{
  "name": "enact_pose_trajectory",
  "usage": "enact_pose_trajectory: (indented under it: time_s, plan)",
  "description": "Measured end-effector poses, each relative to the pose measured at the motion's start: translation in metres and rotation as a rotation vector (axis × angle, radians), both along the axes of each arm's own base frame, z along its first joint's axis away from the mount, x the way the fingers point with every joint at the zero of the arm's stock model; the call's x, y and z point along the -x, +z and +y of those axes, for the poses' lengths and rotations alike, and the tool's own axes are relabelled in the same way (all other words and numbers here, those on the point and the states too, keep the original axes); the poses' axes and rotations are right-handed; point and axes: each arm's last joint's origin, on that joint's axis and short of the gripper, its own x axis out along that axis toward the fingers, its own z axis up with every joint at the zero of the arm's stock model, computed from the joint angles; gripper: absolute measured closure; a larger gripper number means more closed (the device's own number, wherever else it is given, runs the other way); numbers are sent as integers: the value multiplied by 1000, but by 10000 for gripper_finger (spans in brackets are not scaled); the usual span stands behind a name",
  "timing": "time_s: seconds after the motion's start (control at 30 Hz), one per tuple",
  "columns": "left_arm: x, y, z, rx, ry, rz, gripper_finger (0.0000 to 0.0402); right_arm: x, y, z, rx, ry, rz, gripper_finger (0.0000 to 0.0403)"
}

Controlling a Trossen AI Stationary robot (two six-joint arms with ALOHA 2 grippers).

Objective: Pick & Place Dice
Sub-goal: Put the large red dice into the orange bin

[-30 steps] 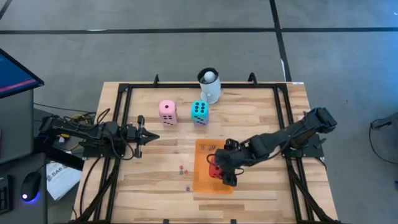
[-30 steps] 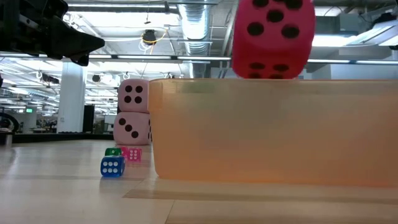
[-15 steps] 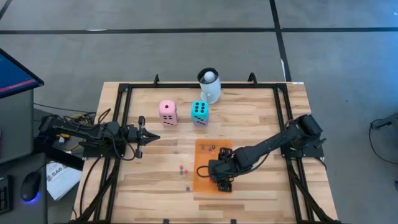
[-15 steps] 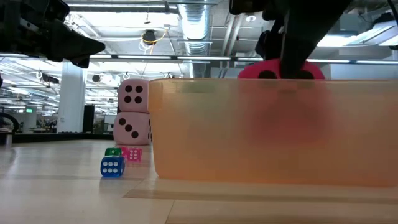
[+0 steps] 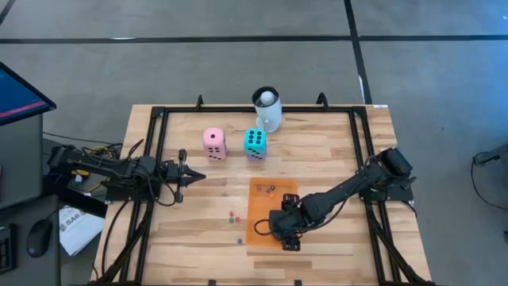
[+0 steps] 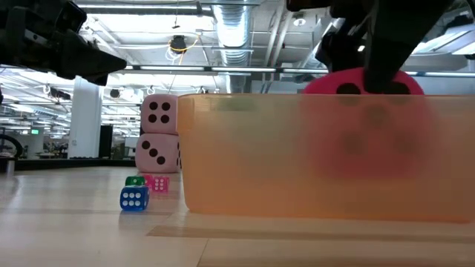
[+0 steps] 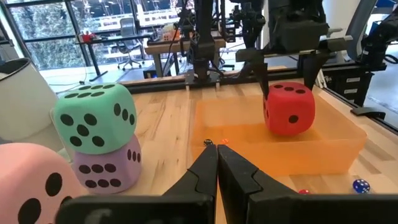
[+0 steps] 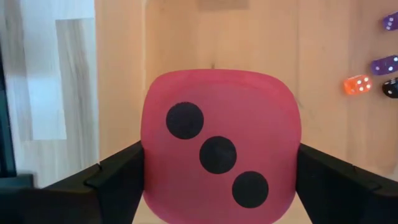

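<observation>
Right gripper [image 8: 221, 171] clasping soft red cube die [image 8: 221, 165] with black pips between its dark fingers [image 8: 118, 180], die sitting low inside translucent orange tray [image 7: 323, 152]; left gripper [image 7: 217, 177] pinched closed, well apart, teal die [image 7: 96, 117] atop purple die [image 7: 106, 168] ahead of it, pink die [image 5: 213, 144] just beside

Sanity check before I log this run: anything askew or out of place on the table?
One oddity: the teal die sits stacked on the purple die and is twisted off square with it. Some small dice lie loose beside the orange tray, others inside it. Nothing looks spilled or damaged.
</observation>
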Motion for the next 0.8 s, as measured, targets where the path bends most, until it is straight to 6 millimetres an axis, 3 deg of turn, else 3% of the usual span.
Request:
enact_pose_trajectory:
  time_s: [0.37, 0.8]
  plan:
    - [0, 1, 0, 19, 2, -9, 402, -1, 0, -1, 21, 4, -16, 24]
    - [0, 1, 0, 19, 2, -9, 402, -2, 0, -1, 21, 4, -23, 16]
